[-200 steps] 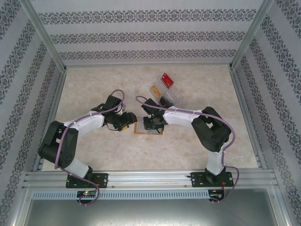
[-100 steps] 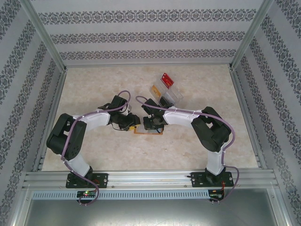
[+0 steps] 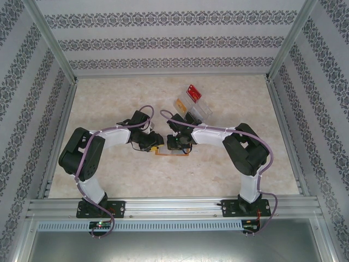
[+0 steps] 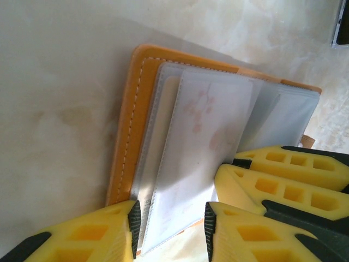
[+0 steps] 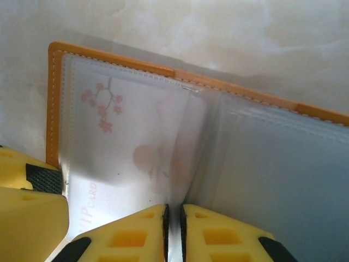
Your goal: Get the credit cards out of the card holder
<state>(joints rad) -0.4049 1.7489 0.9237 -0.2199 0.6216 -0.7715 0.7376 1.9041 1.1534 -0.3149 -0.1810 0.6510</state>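
Note:
The card holder point(image 3: 170, 154) lies open on the table, an orange cover point(image 4: 131, 125) with grey see-through pocket pages. A credit card point(image 5: 103, 142), pale with pink blossom print, sits inside the left pocket page. My right gripper point(image 5: 174, 210) is shut on the near edge of one pocket page and holds it raised from the fold. My left gripper point(image 4: 170, 224) has come in from the left, its jaws apart on either side of the lower end of that raised page. The left pad rests by the pages' edge. The right gripper's yellow fingers point(image 4: 272, 185) show beside it.
A clear plastic tray point(image 3: 192, 109) stands just behind the card holder, with a red card point(image 3: 193, 93) at its far end. Both grippers point(image 3: 154, 146) point(image 3: 177, 143) crowd the card holder. Metal posts and patterned walls frame the table.
The left arm has swung right to the card holder's left edge and its jaws have narrowed. The right gripper keeps its pinch on the pocket page, almost unmoved.

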